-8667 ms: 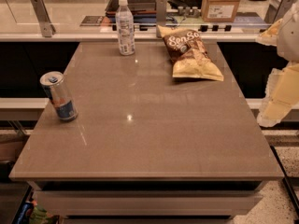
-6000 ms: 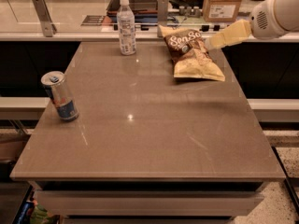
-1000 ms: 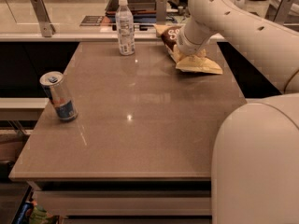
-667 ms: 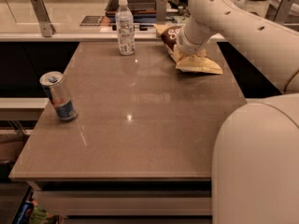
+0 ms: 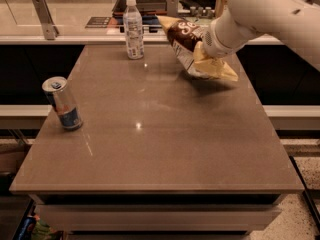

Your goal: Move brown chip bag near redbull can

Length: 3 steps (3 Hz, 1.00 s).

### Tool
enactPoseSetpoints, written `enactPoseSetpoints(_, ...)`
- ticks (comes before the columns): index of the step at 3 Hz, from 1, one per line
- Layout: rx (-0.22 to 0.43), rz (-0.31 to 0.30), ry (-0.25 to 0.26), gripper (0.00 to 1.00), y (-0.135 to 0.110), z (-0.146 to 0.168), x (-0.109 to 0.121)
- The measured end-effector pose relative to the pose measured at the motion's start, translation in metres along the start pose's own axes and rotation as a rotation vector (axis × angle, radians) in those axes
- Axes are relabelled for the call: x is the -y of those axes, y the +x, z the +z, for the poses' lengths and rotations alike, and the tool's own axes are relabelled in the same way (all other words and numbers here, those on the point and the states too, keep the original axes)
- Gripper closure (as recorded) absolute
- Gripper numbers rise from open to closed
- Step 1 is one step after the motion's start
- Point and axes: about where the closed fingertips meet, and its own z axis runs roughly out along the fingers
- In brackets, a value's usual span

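The brown chip bag (image 5: 184, 38), dark brown on top and pale yellow below, hangs tilted just above the back right part of the table (image 5: 165, 139), with its shadow underneath. My gripper (image 5: 199, 54) is at the end of the white arm coming in from the upper right and is shut on the bag's right side. The redbull can (image 5: 63, 104), silver and blue, stands upright near the table's left edge, far from the bag.
A clear water bottle (image 5: 133, 29) with a white cap stands at the table's back edge, left of the bag. Behind the table runs a counter (image 5: 75, 31) with a metal bracket (image 5: 44, 16) and a dark tray. The floor shows below, beyond the table's right edge.
The bag has come up off the table and tilted, shifted a little left and forward in my gripper. The arm has swung, so less of it fills the right side. Can and bottle are unmoved.
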Motion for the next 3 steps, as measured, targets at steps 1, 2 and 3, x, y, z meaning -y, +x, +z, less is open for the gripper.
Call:
enactPoseSetpoints(1, 0.070, -0.006, -0.014, 1.00, 0.017, -0.046, -0.014)
enactPoseSetpoints(2, 0.115, -0.026, -0.042, 1.00, 0.035, -0.077, -0.034)
enactPoseSetpoints(3, 0.107, -0.053, -0.115, 1.00, 0.053, -0.085, -0.056)
